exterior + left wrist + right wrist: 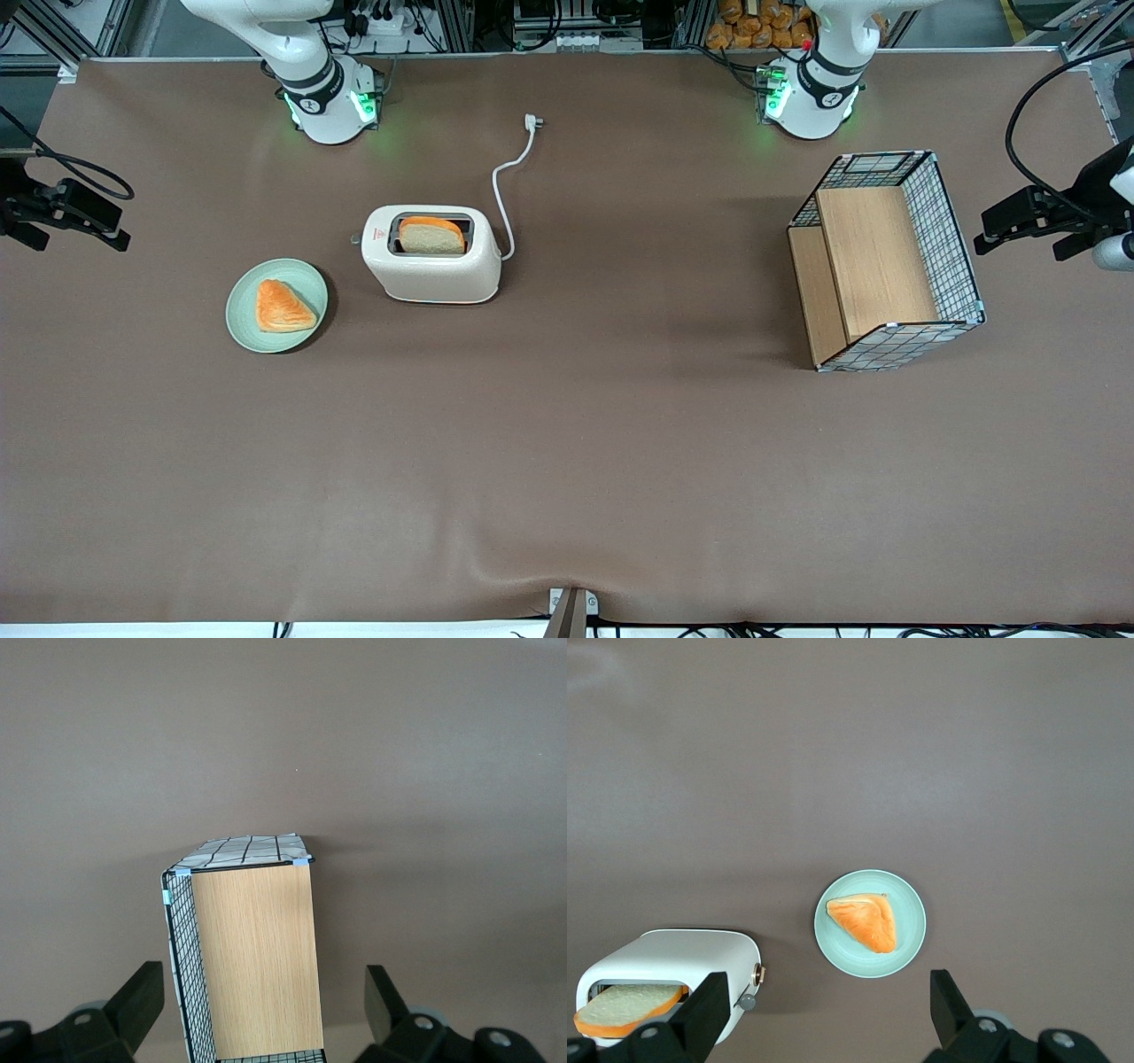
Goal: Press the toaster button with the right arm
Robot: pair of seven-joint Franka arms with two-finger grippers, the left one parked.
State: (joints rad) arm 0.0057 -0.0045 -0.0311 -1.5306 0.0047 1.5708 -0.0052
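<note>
Spread wide with nothing between them, the jaws of the slim black gripper (pixel 824 1014) on the white right arm (pixel 301 53) hang high above the brown table (pixel 567 461). Its cream-white rounded plastic toaster (pixel 431 255) holds a bread slice (pixel 431 236) in its slot; the small grey toaster button (pixel 747 1001) protrudes from the narrow end facing a pale green plate (pixel 276 306) bearing a triangular pastry (pixel 283 307).

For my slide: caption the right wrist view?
Open gripper hovering above toaster and plated pastry.
</note>
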